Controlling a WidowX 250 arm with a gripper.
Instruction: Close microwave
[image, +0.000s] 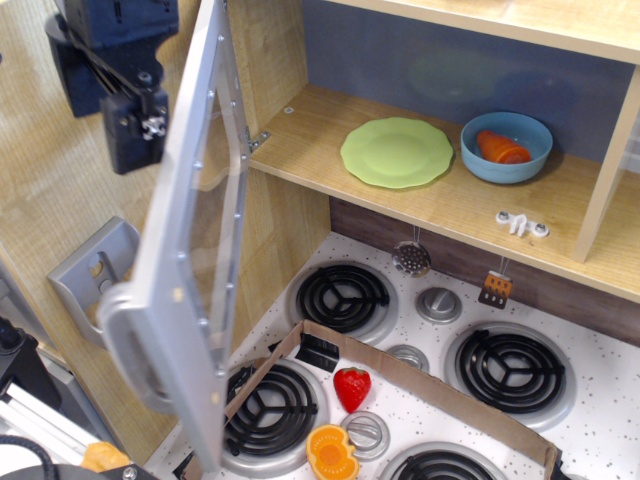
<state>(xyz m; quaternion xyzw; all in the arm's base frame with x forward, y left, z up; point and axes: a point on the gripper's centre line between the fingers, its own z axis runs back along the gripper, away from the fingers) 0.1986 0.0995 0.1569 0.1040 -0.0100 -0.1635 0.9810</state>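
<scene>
Left of frame: grey matt plastic microwave door (190, 290) with clear glossy window is showing reflections; pale wood-grain shelf (330, 175) at centre is looking smooth; glossy green plastic plate (397, 152) is gleaming faintly.

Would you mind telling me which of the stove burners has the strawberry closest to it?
The front-left burner, just beside the strawberry; the other burners lie farther from it.
</scene>
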